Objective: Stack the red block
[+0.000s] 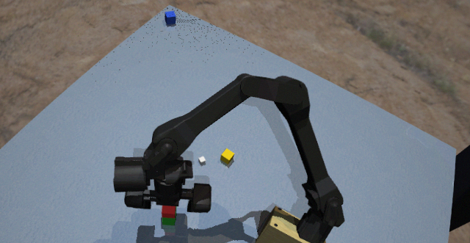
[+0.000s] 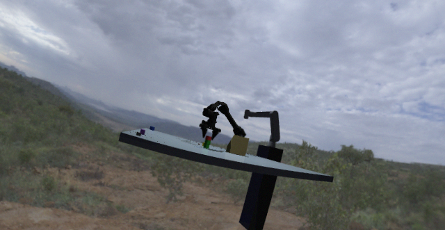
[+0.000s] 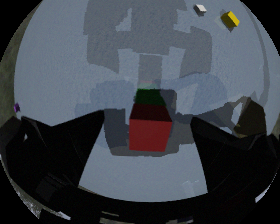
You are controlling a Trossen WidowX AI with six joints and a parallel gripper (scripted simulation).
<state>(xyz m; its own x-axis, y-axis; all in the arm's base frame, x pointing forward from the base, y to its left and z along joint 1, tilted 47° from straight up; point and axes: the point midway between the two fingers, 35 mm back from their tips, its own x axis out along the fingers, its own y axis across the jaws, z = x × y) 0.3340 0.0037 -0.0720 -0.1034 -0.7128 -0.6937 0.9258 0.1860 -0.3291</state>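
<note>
Red on green: the red block (image 1: 168, 211) sits on top of the green tower (image 1: 168, 221), near the table's (image 1: 110, 100) close edge in the top view. Only a thin band of green shows under the red there, so how many green blocks make the tower cannot be told from that view. In the exterior view the stack is tiny, red (image 2: 208, 138) over green (image 2: 206, 144), and it stands upright. The wrist view looks down on the red block's top face (image 3: 149, 129), with a sliver of the green tower (image 3: 148, 96) showing past its far edge.

The gripper (image 1: 167, 199) hangs directly above the stack with its fingers spread wide apart, holding nothing. One finger (image 1: 200, 197) stands off to one side of the red block and the other (image 1: 136, 199) to the opposite side, neither touching it. The wrist body hides the space just over the block in the top view. In the wrist view the fingers are dark shapes at the lower edges, hard to separate from the black rim.

Farther out on the table lie a small white cube (image 1: 202, 159) and a yellow cube (image 1: 227, 156), close together. A blue cube (image 1: 170, 17) sits at the far corner. The arm's tan base (image 1: 280, 226) is cut off by the lower edge of the picture.
</note>
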